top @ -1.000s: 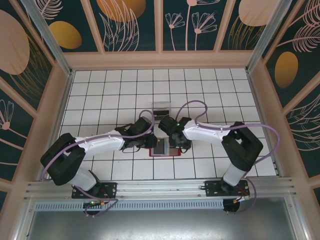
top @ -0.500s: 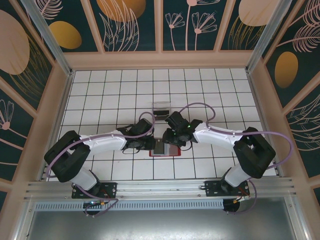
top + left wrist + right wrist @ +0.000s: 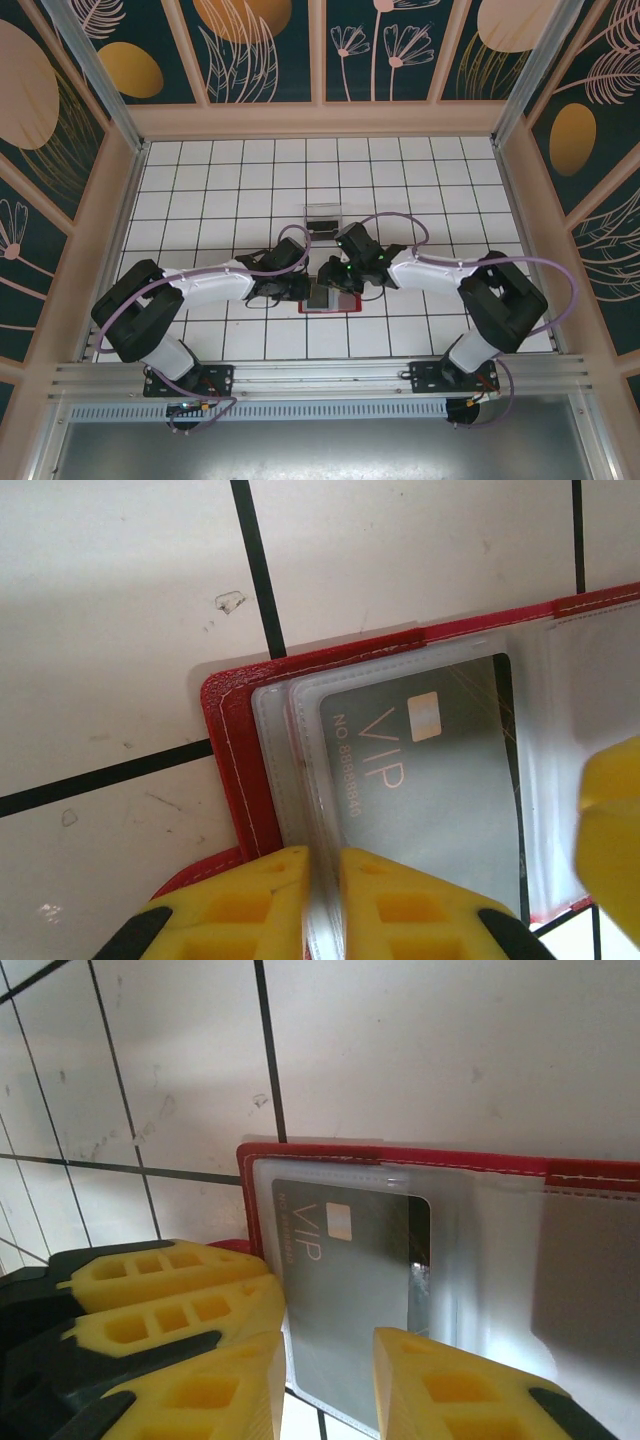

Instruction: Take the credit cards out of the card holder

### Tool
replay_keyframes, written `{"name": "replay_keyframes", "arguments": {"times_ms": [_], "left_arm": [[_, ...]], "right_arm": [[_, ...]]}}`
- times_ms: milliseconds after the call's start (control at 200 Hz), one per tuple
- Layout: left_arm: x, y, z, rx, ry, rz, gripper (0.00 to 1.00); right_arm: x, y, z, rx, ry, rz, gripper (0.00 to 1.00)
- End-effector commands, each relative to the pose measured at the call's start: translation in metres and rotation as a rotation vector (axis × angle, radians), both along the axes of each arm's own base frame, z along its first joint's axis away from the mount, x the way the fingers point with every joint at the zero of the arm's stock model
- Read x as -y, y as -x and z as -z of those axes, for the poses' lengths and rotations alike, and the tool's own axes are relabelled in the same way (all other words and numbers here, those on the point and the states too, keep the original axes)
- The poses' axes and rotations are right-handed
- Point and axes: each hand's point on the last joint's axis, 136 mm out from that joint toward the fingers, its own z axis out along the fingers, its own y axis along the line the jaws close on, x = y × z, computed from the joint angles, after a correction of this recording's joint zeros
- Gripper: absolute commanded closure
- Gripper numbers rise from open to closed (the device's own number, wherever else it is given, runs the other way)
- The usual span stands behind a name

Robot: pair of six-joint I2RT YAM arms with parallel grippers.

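One left pincer, narrow, pinches the clear sleeve at the 9 o'clock side of the red wallet, which lies open at 6 o'clock of the bench centre. Grey VIP card sits sleeved inside. Right pincer, partly open, straddles the card from 1 o'clock.

reaches in from the left with the left arm and from the right with the right arm, forearms low, wrists nearly meeting ahead of the bases. pinches the left gripper almost together on the clear sleeve edge of the card holder. holds the right gripper parted, yellow fingers angled downward with a clear gap between.
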Motion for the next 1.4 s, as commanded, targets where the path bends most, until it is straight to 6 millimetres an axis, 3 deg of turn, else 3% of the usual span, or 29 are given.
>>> {"name": "replay_keyframes", "arguments": {"times_ms": [0,571,816,1156,1396], "left_arm": [[-0.01,0.013,0.014,-0.058,-0.039,0.0,0.82],[-0.011,0.013,0.014,-0.058,-0.04,-0.005,0.83],[-0.011,0.013,0.013,-0.054,-0.036,-0.006,0.83],[-0.013,0.013,0.011,-0.052,-0.048,-0.01,0.82],[-0.006,0.003,-0.011,-0.007,-0.019,-0.023,0.81]], "right_arm": [[-0.002,0.0,0.008,-0.019,-0.004,-0.01,0.71],[0.004,0.003,0.026,-0.043,0.055,-0.017,0.71],[0.023,0.002,0.033,-0.014,0.223,-0.008,0.71],[0.023,-0.002,0.01,0.043,0.211,0.007,0.71],[0.023,-0.004,0.001,0.065,0.133,0.003,0.71]]}}
